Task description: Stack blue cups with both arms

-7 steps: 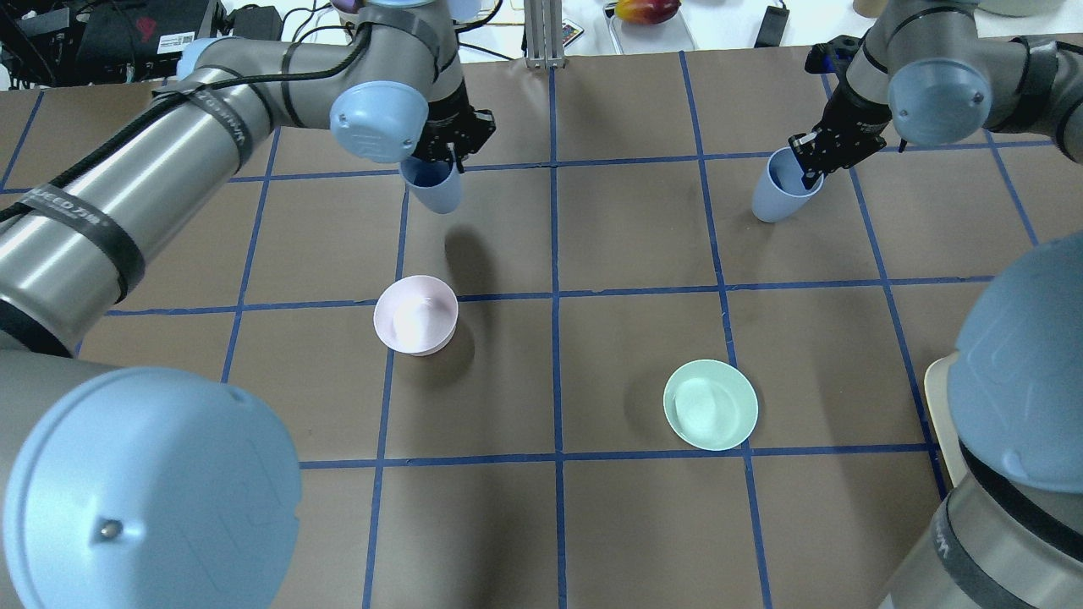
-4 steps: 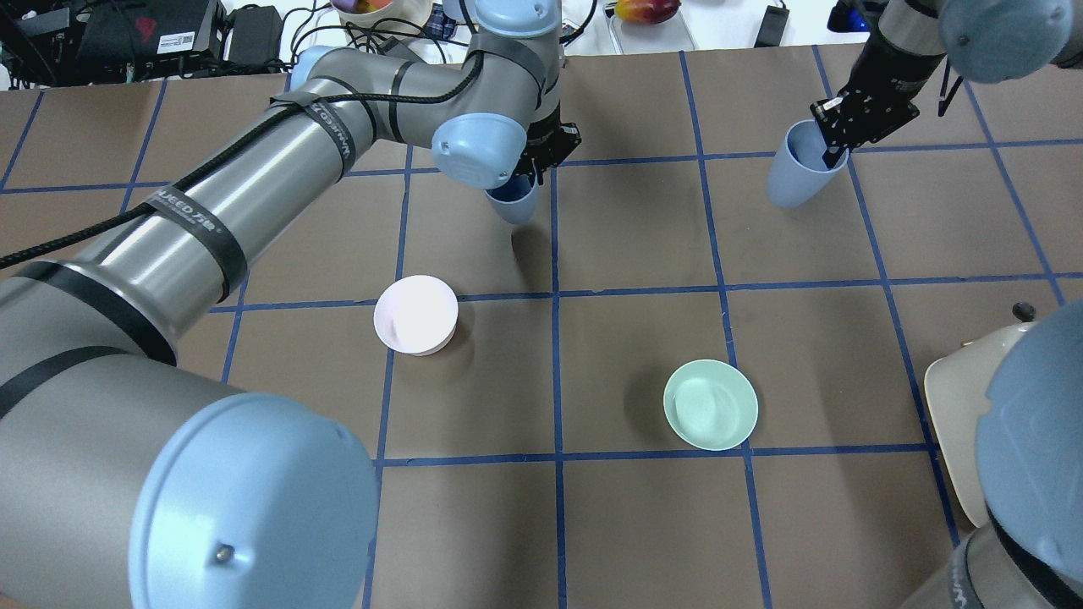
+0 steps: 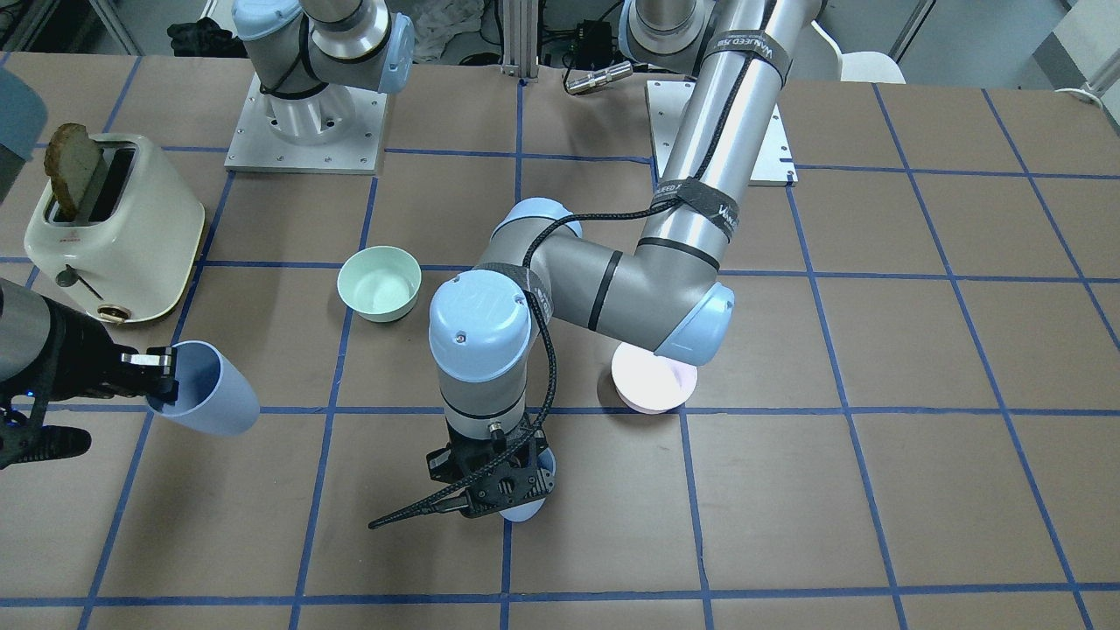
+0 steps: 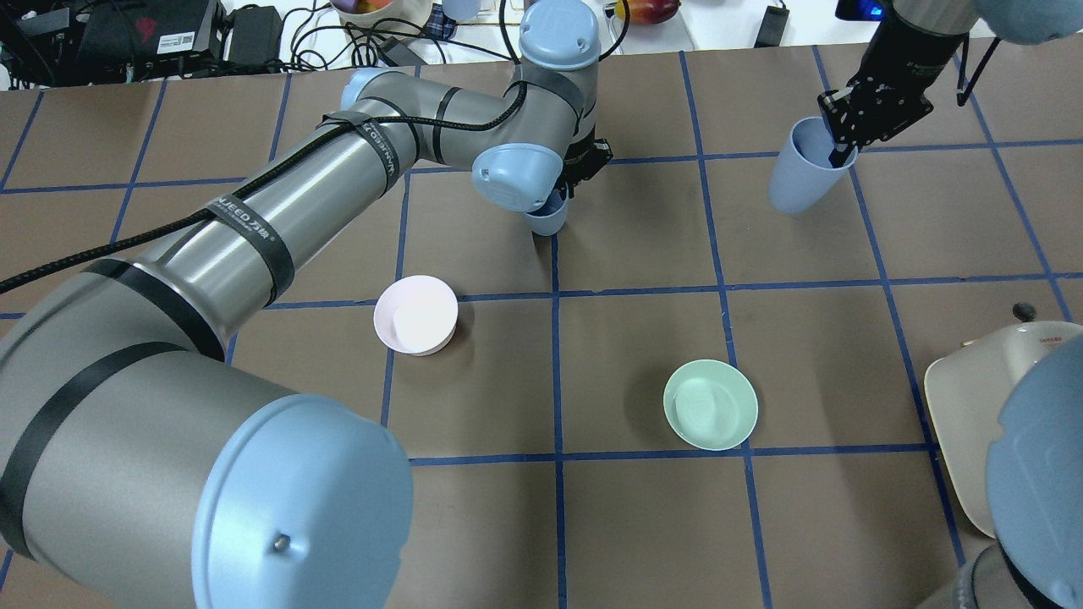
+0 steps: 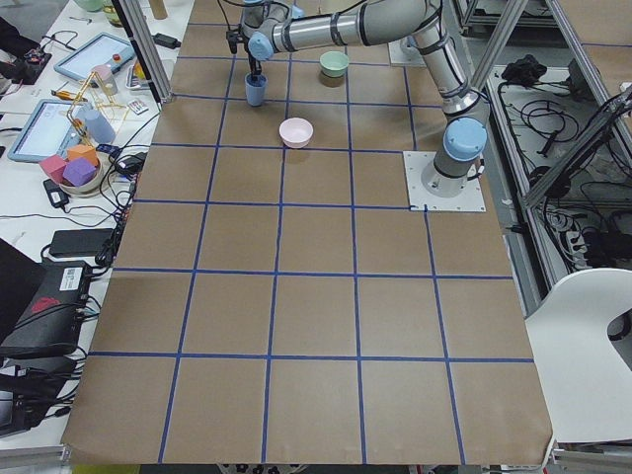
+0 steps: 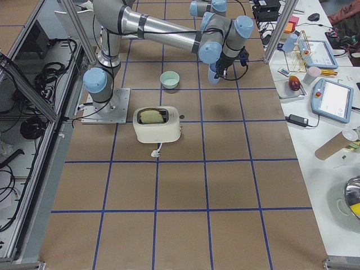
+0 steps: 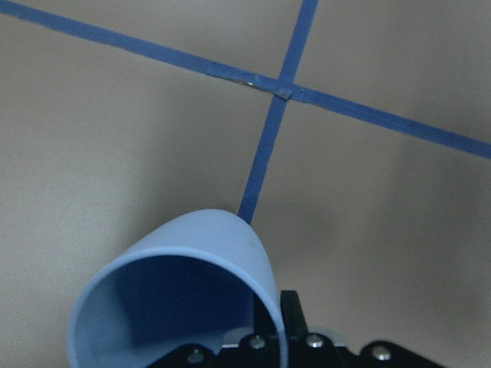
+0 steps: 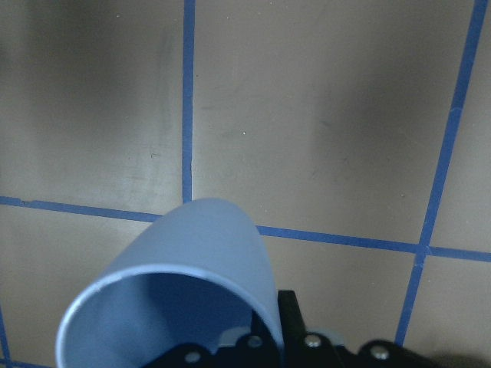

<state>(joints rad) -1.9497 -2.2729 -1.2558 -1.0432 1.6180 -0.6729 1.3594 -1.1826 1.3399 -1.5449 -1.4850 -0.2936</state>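
I see smooth matt plastic blue cups (image 4: pixel 795 182), satin-sheen metal arms (image 4: pixel 313 173), matt brown paper covering the table (image 4: pixel 643 355)

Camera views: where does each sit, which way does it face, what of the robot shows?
Front-facing: across the table, facing the robot; both bases, left gripper gripping the left cup.
Overhead: behind the shoulders, looking forward-down; both arms, right gripper holding the right cup.
Exterior left: table's left end, looking along it; left arm whole.
Exterior right: opposite end; right arm whole, toaster beside its base.
Left wrist: down past its cup onto tape; gripper base shows.
Right wrist: likewise.
Shared: front-facing and overhead both show pink bowl, green bowl.
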